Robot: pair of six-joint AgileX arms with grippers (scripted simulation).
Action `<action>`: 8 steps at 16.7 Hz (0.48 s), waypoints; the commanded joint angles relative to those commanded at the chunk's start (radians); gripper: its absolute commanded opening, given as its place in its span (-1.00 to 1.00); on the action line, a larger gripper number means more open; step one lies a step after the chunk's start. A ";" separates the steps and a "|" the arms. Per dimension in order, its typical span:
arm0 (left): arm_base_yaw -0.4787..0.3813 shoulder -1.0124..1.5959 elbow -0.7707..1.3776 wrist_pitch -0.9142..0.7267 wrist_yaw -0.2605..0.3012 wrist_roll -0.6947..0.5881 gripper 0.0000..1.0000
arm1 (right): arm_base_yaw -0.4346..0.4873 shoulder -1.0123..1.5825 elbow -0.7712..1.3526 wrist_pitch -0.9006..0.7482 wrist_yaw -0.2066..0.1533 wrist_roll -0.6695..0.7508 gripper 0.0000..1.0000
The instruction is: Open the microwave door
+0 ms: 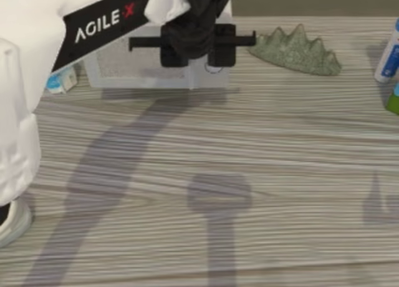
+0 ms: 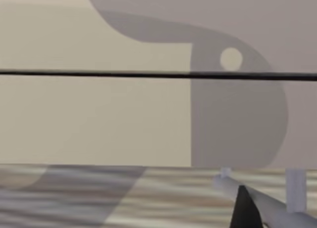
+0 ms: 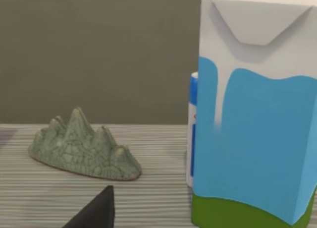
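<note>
The near and middle surface (image 1: 249, 175) lies bare, open for passage. Along the far edge stand the microwave (image 1: 143, 65) under the left arm, a jagged green ornament (image 1: 299, 48) beside it, and a carton and a bottle (image 1: 389, 53) at the right edge.
</note>
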 joint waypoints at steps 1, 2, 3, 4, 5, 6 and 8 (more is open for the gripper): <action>0.000 -0.015 -0.027 0.005 -0.007 -0.003 -1.00 | 0.000 0.000 0.000 0.000 0.000 0.000 1.00; 0.001 -0.032 -0.052 0.012 -0.013 -0.006 -1.00 | 0.000 0.000 0.000 0.000 0.000 0.000 1.00; 0.001 -0.048 -0.072 0.021 -0.019 -0.009 -1.00 | 0.000 0.000 0.000 0.000 0.000 0.000 1.00; 0.001 -0.063 -0.084 0.030 -0.023 -0.013 -1.00 | 0.000 0.000 0.000 0.000 0.000 0.000 1.00; 0.001 -0.071 -0.089 0.036 -0.025 -0.015 -1.00 | 0.000 0.000 0.000 0.000 0.000 0.000 1.00; 0.001 -0.072 -0.089 0.036 -0.025 -0.015 -1.00 | 0.000 0.000 0.000 0.000 0.000 0.000 1.00; 0.001 -0.072 -0.089 0.036 -0.025 -0.015 -1.00 | 0.000 0.000 0.000 0.000 0.000 0.000 1.00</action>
